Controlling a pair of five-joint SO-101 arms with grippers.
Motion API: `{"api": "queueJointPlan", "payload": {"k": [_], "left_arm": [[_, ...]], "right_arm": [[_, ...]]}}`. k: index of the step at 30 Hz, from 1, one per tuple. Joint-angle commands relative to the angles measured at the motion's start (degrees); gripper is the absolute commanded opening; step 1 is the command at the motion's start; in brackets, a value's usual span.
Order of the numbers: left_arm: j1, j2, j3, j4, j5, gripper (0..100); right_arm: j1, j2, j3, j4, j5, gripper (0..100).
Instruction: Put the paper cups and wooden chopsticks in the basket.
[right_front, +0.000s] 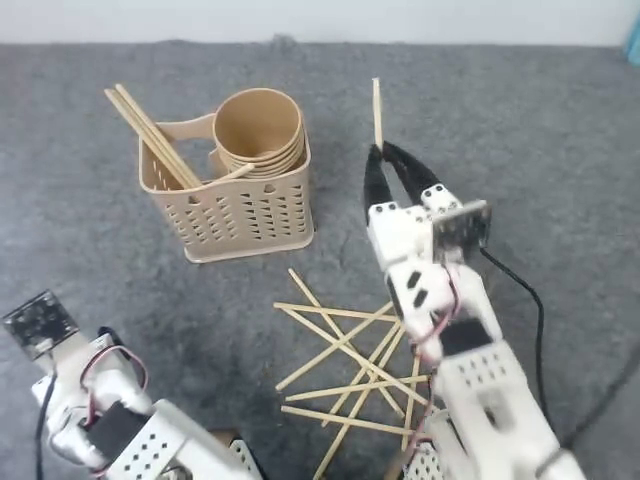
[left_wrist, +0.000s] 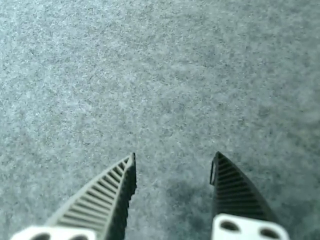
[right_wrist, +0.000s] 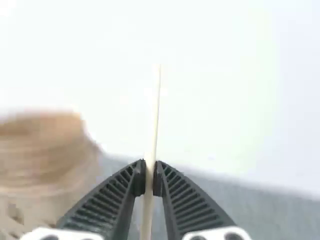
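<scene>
A beige slotted basket (right_front: 250, 215) stands at the back left, holding stacked paper cups (right_front: 258, 128) and a few wooden chopsticks (right_front: 150, 133) that lean out of its left part. My right gripper (right_front: 379, 150) is raised to the right of the basket, shut on one chopstick (right_front: 377, 112) that points up and away; in the right wrist view my right gripper (right_wrist: 148, 175) pinches that chopstick (right_wrist: 155, 115) with the cups (right_wrist: 45, 150) blurred beside it. Several loose chopsticks (right_front: 350, 365) lie crossed on the carpet near the front. My left gripper (left_wrist: 172, 167) hangs open over bare carpet.
Grey carpet (right_front: 520, 120) covers the whole floor area, with a pale wall along the far edge. The left arm's body (right_front: 90, 410) sits at the front left corner. A black cable (right_front: 530, 300) runs beside the right arm.
</scene>
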Motion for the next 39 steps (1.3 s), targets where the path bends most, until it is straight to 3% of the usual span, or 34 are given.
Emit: {"api": "queueJointPlan", "payload": {"k": [1,5,9,21,29,33,39], "left_arm": [[0.0,-0.2,-0.1,0.3,-0.6,23],[0.0,-0.2,-0.1,0.3,-0.6,23],[0.0,-0.2,-0.1,0.3,-0.6,23],[0.0,-0.2,-0.1,0.3,-0.6,23],[0.0,-0.2,-0.1,0.3,-0.6,23],[0.0,-0.2,-0.1,0.3,-0.6,23],[-0.2,-0.2,-0.1,0.3,-0.6,23]], "right_arm": [[-7.2,-13.8,-3.8,6.8,0.6,0.6],[-17.2,-18.2,-11.3,11.0,1.0,0.6],[-22.3,-11.3,-22.2,11.3,1.1,0.6],[-24.3,33.2,-70.1,11.3,1.5,0.6],[-30.3,64.5,-101.4,11.4,15.9,0.6],[-31.3,70.9,-106.3,11.4,15.9,0.6],[-28.3,72.2,-101.7,13.8,15.7,0.6]]}}
